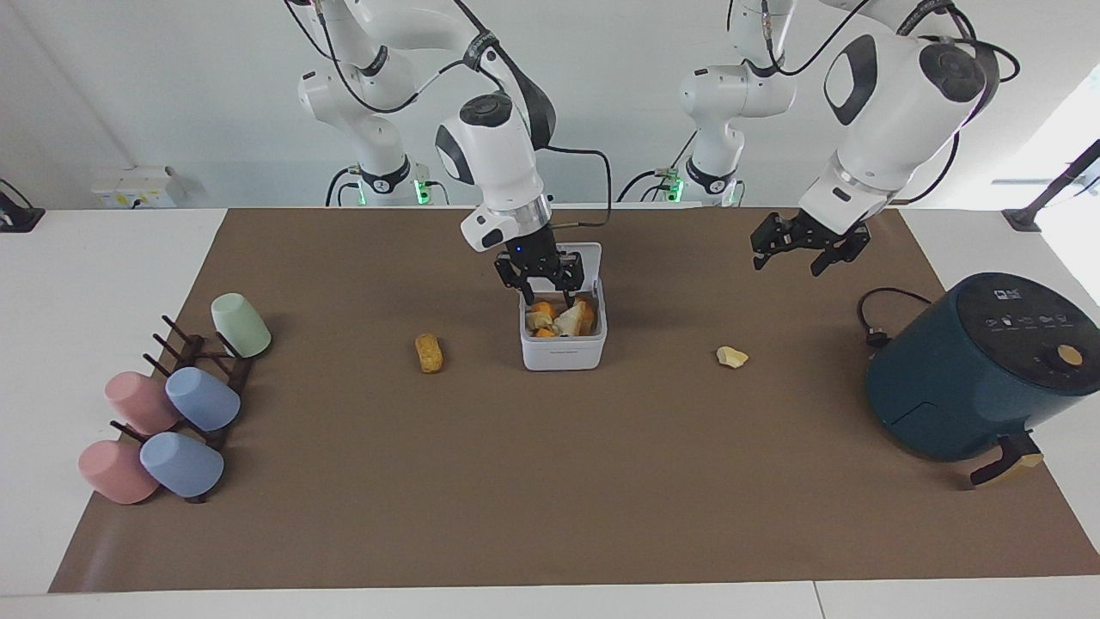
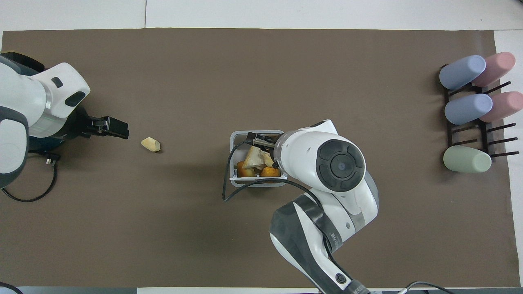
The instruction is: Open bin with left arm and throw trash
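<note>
The small white cube-shaped plastic bin sits mid-tabletop, lid open, holding scraps. The right gripper hangs over it, fingers apart and empty. The left gripper, fingers apart, should descend squarely over the pale yellow lump.

A plain white wall rises past a white table covered by a brown mat.
</note>
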Action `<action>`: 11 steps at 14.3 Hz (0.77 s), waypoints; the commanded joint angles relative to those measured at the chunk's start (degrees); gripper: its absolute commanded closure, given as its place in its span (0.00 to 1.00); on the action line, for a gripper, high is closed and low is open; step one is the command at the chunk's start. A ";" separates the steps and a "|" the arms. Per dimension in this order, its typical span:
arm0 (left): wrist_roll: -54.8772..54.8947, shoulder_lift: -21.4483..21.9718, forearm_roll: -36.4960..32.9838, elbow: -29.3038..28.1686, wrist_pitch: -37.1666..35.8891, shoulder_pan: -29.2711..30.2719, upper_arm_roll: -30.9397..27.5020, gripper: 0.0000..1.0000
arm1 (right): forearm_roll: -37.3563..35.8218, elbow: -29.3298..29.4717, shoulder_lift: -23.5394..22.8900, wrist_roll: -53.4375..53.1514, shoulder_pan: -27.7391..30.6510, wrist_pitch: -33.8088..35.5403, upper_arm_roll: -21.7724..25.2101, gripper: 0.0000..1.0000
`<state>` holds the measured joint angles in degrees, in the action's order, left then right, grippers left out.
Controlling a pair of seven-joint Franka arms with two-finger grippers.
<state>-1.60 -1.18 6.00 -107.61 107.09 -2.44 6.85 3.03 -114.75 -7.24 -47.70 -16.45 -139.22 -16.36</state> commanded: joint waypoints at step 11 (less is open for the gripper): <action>-34.15 -11.12 -3.44 -12.17 26.05 -2.92 0.27 0.00 | -5.93 1.91 3.10 31.15 15.65 12.66 -0.34 0.00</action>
<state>-31.56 -11.53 5.06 -116.89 129.00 -3.46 7.53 -1.89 -110.26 -5.76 -20.97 -2.92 -127.09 -15.97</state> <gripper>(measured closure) 0.000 0.000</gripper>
